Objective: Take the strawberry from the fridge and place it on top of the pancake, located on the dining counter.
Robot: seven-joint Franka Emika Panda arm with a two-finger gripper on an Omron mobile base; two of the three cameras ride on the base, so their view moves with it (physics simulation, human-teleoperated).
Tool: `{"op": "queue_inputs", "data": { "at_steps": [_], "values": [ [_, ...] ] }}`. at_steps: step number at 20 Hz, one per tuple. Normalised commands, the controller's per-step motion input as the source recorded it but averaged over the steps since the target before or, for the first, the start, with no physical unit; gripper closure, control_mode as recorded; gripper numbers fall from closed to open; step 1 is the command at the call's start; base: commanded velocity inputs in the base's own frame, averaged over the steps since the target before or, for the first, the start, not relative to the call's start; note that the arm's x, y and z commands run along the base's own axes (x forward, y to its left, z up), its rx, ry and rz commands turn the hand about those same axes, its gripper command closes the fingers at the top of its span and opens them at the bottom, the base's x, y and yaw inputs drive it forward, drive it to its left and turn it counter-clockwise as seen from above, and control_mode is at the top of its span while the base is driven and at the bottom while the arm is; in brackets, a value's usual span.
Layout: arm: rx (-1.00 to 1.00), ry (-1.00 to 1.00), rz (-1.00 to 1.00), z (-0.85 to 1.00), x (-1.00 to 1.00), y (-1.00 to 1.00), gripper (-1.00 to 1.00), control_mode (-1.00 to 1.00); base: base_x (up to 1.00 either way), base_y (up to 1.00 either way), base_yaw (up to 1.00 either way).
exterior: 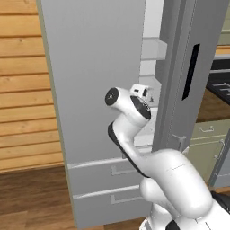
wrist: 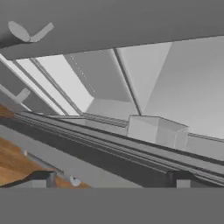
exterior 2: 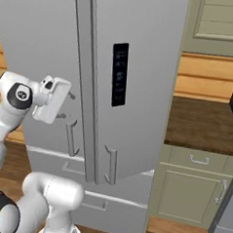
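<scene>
- The fridge (exterior: 103, 112) stands with only a narrow gap between its two doors; the right door (exterior 2: 140, 81) is slightly ajar, with a dark panel (exterior 2: 119, 74) on its front.
- The gripper (wrist: 111, 178) is held at the gap between the two doors, facing the white interior.
- Its jaws stand wide apart with nothing between them; the two dark fingertips (wrist: 41, 178) sit far to either side in the hand view.
- Through the gap, pale shelves (exterior: 150, 49) show in the left base view.
- In the hand view, a pale box-shaped bin (wrist: 156, 130) sits against the white inner walls.
- I cannot tell where the strawberry is.
- Two drawers (exterior: 108, 179) lie below the doors.
- A green-grey cabinet (exterior 2: 194, 191) stands right of the fridge.
</scene>
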Motion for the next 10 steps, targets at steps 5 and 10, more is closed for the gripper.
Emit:
{"op": "queue_inputs", "data": {
  "at_steps": [5, 10],
  "values": [
    [-0.12, 0.14, -0.01, -0.08, 0.46, -0.59, -1.0, -1.0, 0.0, 0.0, 0.0],
    [0.0, 0.11, -0.09, 0.0, -0.01, -0.48, -1.0, -1.0, 0.0, 0.0, 0.0]
  ]
}}
